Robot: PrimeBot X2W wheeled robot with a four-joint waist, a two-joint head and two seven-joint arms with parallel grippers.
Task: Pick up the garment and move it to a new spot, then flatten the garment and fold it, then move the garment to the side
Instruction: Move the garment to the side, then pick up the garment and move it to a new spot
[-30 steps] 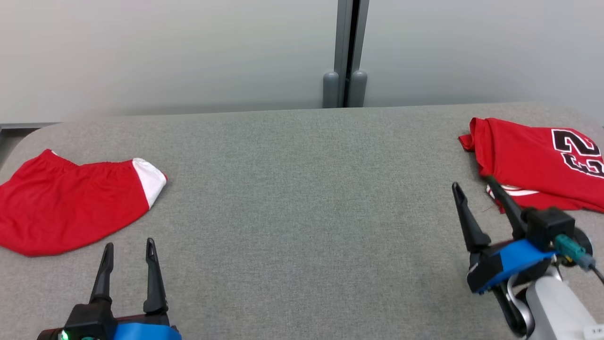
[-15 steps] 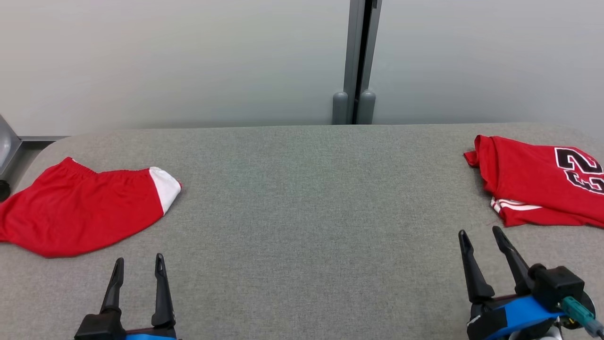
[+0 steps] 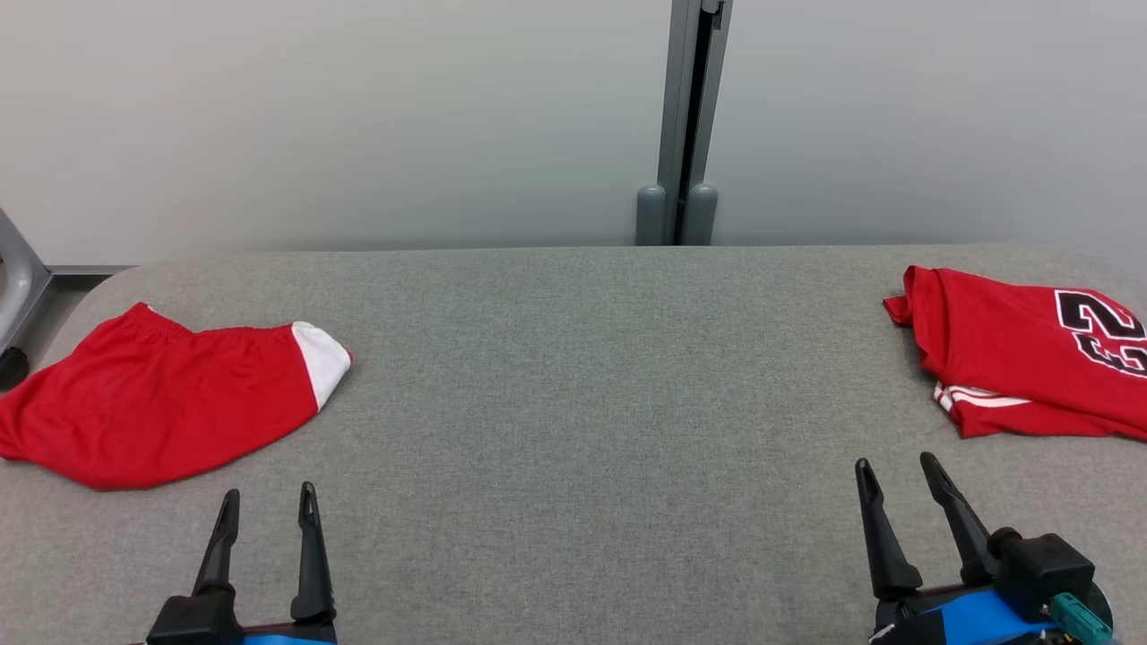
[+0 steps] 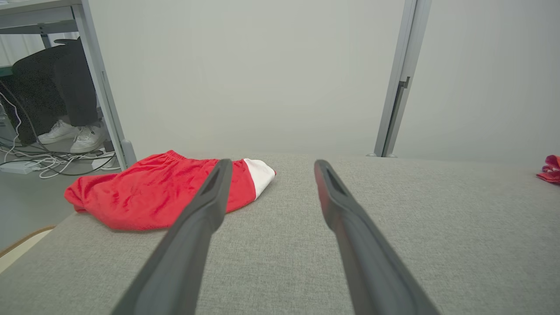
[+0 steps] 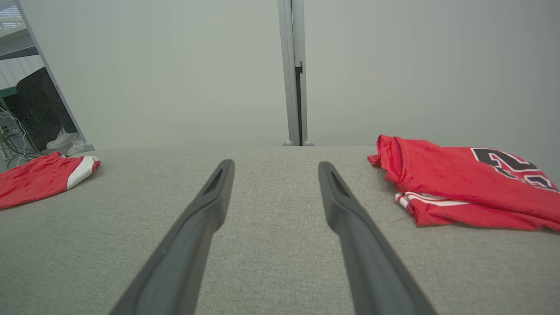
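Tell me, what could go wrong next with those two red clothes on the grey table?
1. The red shorts lie at the left edge of the table; a sideways tug might drag them off.
2. The red jersey lies in layers; the open jaws might pinch only the top one and unfold it.

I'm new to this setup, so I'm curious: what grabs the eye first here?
Two garments lie on the grey table: red shorts with a white panel at its left end, and a folded red jersey with a black number at its right end. Nearer the camera, the left hand and right hand stand open, holding nothing.
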